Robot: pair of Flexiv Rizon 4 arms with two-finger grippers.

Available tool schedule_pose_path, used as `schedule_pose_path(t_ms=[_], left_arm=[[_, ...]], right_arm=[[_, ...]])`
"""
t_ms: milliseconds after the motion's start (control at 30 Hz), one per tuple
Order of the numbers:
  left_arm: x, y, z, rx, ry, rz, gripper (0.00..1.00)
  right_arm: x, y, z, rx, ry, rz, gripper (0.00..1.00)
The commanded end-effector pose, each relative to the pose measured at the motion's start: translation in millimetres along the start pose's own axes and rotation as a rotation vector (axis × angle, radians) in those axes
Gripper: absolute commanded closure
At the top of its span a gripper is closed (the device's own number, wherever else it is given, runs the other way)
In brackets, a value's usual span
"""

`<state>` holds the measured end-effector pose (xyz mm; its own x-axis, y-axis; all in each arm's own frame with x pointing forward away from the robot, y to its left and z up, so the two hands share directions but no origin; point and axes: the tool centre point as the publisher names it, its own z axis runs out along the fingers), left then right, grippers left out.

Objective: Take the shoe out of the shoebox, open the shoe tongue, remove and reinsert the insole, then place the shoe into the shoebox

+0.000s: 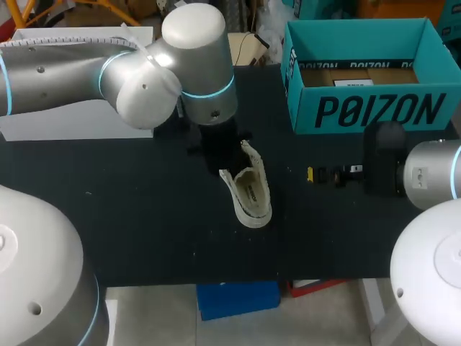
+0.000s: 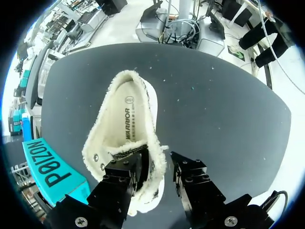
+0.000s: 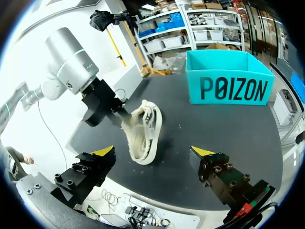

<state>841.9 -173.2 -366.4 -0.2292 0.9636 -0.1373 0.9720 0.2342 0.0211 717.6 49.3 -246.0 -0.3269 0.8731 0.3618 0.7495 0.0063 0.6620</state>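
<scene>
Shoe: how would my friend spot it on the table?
Find the black table with the big teal box at its far edge. Near the middle is the shoe, at the left end effector. Unlike the teal box, it is cream with fuzzy edges.

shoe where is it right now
In the head view, the shoe stands upright near the table middle, outside the shoebox, at my left tool.

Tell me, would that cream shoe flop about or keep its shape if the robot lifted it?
Probably soft up top: the frayed collar of the shoe buckles where the left gripper straddles it. The sole is likely stiff, since the shoe holds its length while standing upright. It seems light.
</scene>
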Motion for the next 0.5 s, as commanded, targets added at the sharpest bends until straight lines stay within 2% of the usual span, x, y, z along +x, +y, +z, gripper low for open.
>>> schedule_pose_path(t_ms=[33, 500], left_arm=[[-5.9, -1.3, 15.0, -0.011, 0.025, -0.002, 0.64], [3.3, 5.3, 37.2, -0.054, 0.033, -0.062, 0.69]], right_arm=[[-0.6, -0.2, 0.5, 0.002, 0.002, 0.001, 0.00], [-0.6, -0.2, 0.5, 0.002, 0.002, 0.001, 0.00]])
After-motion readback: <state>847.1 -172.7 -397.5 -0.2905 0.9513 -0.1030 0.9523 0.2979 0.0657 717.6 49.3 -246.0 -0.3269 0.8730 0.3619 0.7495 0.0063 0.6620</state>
